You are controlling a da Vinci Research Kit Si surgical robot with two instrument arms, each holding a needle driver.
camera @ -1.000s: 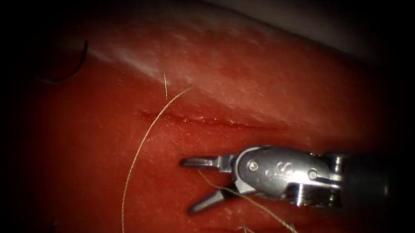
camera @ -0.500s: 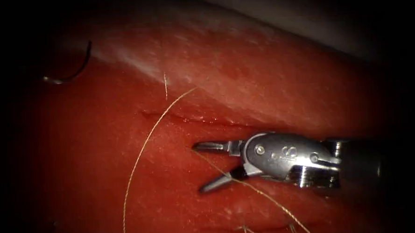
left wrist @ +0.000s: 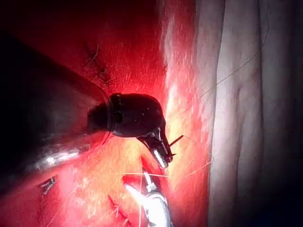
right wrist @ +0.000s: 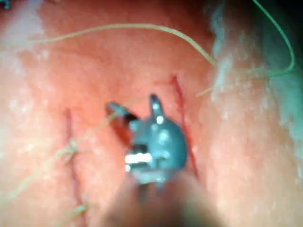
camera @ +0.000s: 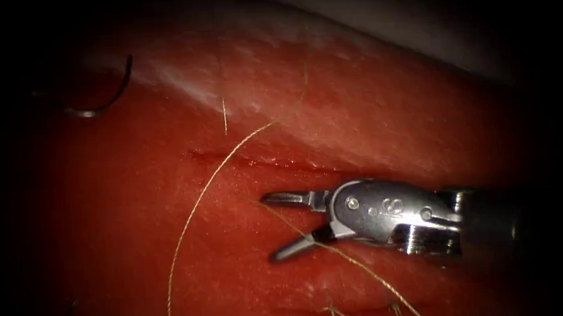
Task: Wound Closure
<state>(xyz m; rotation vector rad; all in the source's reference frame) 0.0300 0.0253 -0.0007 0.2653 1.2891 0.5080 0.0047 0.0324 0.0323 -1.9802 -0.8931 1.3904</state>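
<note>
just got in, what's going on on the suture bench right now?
Wound closure practice on the tissue. The right end effector sits just below the cut with its jaws open, holding nothing; a strand of thread runs between them and another crosses the cut. The needle is far off to the left, and whether it lies on the tissue or is held there can't be told. In the left wrist view the left end effector grips something small that can't be made out.

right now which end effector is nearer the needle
Left: the left end effector is at the needle, far left of the cut. The right end effector is open beside the cut, holding nothing.
</note>
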